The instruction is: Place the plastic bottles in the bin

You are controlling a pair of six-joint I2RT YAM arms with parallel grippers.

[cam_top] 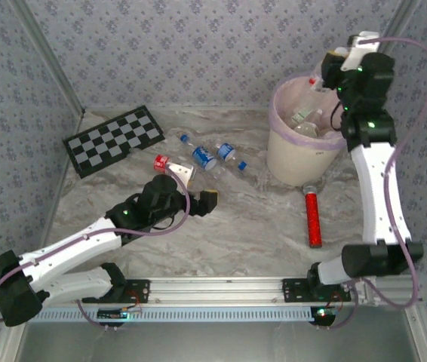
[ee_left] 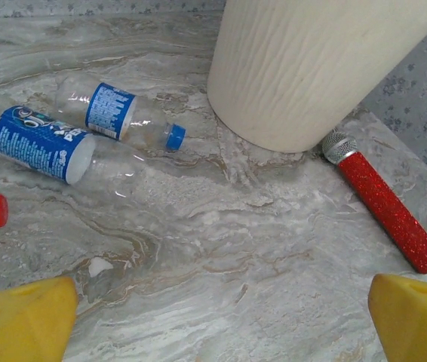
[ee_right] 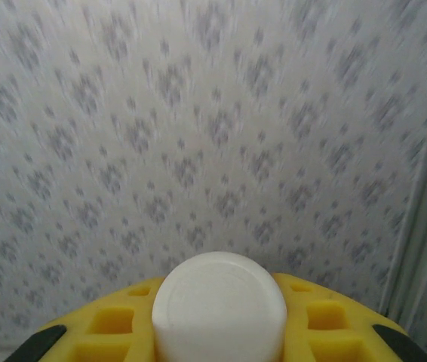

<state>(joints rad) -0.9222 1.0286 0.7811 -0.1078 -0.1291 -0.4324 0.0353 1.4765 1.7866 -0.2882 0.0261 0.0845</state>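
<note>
The right tool (cam_top: 345, 54) is clenched on one bottle (ee_right: 219, 309), whose white end shows between the pads. It is raised at the far rim of the bin (cam_top: 296, 162), which I judge to be a carry posed for the drop. The left tool (ee_left: 221, 324) is released, jaws wide, well above the bench (ee_left: 221, 234) and facing the loose bottles, probably lining up a pick. Nearest it lies one red-capped bottle (cam_top: 170, 166). Beyond are two blue-label bottles (ee_left: 44, 143), on their sides and close together. The bin holds at least two more, though the full count is hidden. One red mic (ee_left: 391, 211) lies just beside the bin's foot, and one checkerboard (cam_top: 112, 139) lies far left.
</note>
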